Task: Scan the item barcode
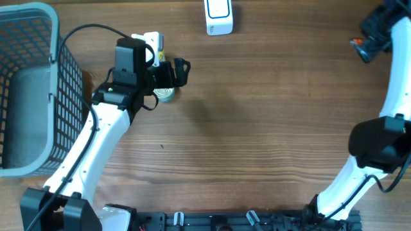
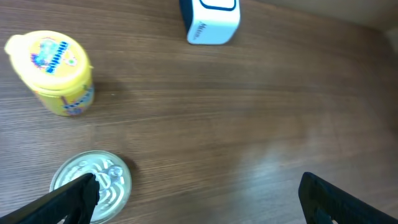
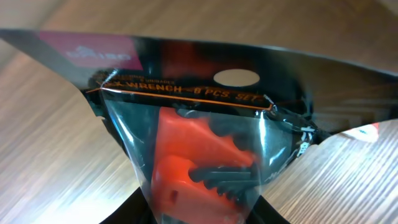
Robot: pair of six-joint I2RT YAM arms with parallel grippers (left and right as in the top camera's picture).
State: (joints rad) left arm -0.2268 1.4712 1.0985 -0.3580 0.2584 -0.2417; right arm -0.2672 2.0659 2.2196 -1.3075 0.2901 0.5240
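- Wrench pack [image 3: 205, 143]: a clear bag with an orange holder inside, under a black header card printed "WRENCH" and "6 PCS SET". The card has an oval hang hole.
- The pack is held at the far right corner of the table [image 1: 257, 128]. From overhead only a small orange and black bit of it [image 1: 361, 43] shows beside the right arm [image 1: 392, 90].
- The right jaws are drawn in narrow and clamp the pack by its lower end. In the right wrist view the pack rises from them and fills most of the frame, with the wood of the table behind it.
- Whether the pack touches the table cannot be told.
- No barcode shows on the side facing the wrist camera.
- Scanner [image 1: 219, 16]: a white box with a blue-edged face, lying on the table at the far edge near the middle, well apart from the pack. The left wrist view shows it too [image 2: 211, 22].
- The left jaws stand wide and hold nothing. They hover well above the table on its left half, pointing towards the scanner.
- Tin [image 2: 99, 180]: silver ribbed lid, upright on the table, partly under the tip of one left finger [image 2: 62, 202]. They do not touch.
- Tub [image 2: 56, 71]: yellow with a printed lid, upright, near the tin but apart from it, on the far side.
- Basket [image 1: 38, 13]: grey mesh, at the left edge of the table beside the left arm [image 1: 103, 138].
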